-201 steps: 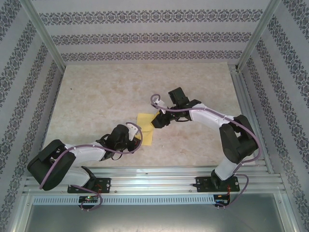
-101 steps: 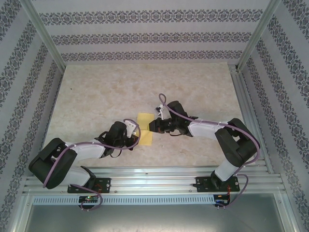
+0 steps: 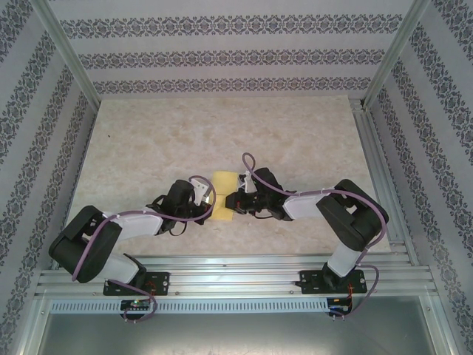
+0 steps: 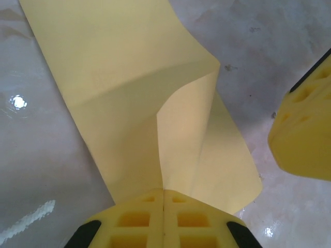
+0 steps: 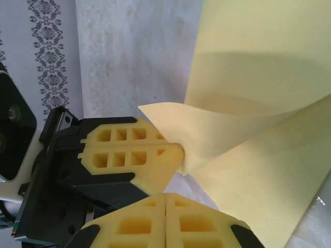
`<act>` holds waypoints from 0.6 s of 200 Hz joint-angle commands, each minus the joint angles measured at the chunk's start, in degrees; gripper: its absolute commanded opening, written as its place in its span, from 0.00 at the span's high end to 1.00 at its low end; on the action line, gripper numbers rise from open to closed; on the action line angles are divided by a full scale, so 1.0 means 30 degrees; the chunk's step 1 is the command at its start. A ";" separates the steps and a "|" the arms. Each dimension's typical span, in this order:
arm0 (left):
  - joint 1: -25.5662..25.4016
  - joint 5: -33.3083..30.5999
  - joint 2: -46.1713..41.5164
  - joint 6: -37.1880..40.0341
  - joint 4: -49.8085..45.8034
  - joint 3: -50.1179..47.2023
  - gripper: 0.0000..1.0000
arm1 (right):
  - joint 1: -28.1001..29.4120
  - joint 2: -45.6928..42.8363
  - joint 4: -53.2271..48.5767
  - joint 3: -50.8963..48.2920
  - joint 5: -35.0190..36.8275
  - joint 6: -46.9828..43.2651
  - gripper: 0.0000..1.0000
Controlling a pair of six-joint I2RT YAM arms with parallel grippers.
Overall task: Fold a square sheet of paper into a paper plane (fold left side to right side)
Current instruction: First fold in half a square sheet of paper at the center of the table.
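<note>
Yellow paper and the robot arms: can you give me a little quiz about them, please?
1. True or false: the left end effector is shut on the square sheet of paper.
2. The paper is: A) lying completely flat, B) partly lifted and bent, C) crumpled into a ball.
3. What colour are the pads of the right end effector?
Key: 1 true; 2 B; 3 yellow.
</note>
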 commanded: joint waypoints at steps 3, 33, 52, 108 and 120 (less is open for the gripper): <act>0.0274 0.0422 -0.0780 0.0480 -0.0909 0.0193 1.00 | 0.0038 -0.0041 -0.0236 0.0192 0.0800 -0.0269 0.92; 0.0404 0.0290 -0.1285 0.0495 -0.1489 0.0188 1.00 | 0.0053 -0.0048 -0.0662 0.0364 0.0810 -0.0330 0.92; 0.0487 0.0274 -0.1557 0.0521 -0.2102 0.0396 1.00 | 0.0053 -0.0140 -0.0814 0.0385 0.0921 -0.0120 0.92; 0.0607 0.0365 -0.0302 0.0555 -0.2198 0.0917 1.00 | 0.0075 -0.0522 -0.1966 0.0677 0.1247 -0.0215 0.91; 0.0607 0.0211 -0.0245 0.0526 -0.2156 0.0944 1.00 | 0.0122 -0.0557 -0.1978 0.0679 0.1276 -0.0188 0.91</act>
